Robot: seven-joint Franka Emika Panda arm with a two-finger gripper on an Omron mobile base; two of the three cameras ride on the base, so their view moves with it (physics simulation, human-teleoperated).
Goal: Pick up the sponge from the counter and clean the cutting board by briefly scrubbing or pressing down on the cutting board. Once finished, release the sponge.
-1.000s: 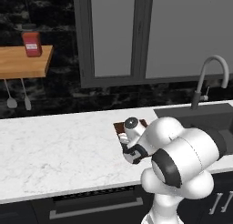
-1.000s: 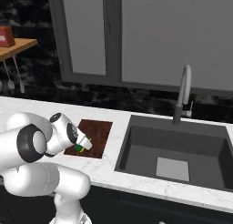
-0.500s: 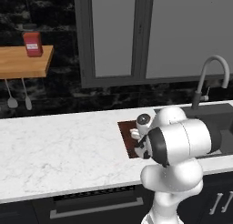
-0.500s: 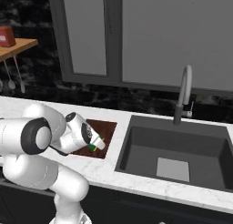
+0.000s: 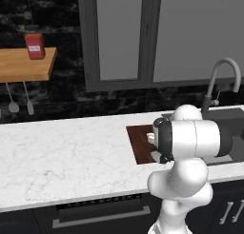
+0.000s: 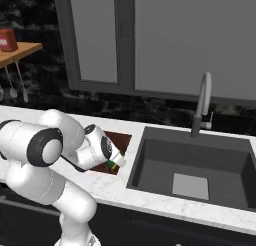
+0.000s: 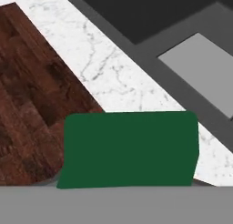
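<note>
We've got the gripper (image 6: 116, 163) clenched on the sponge (image 7: 129, 148), fingertips hidden behind it in the hand view; dark green face fills the lower frame, yellow base peeks out at the tip in the right base view. Below and left of the pincer: cutting board (image 7: 32, 100), dark reddish-brown grain. Sponge hangs over the board's edge, white marble counter (image 7: 118, 77) just beyond, then the sink (image 6: 195, 165)
</note>
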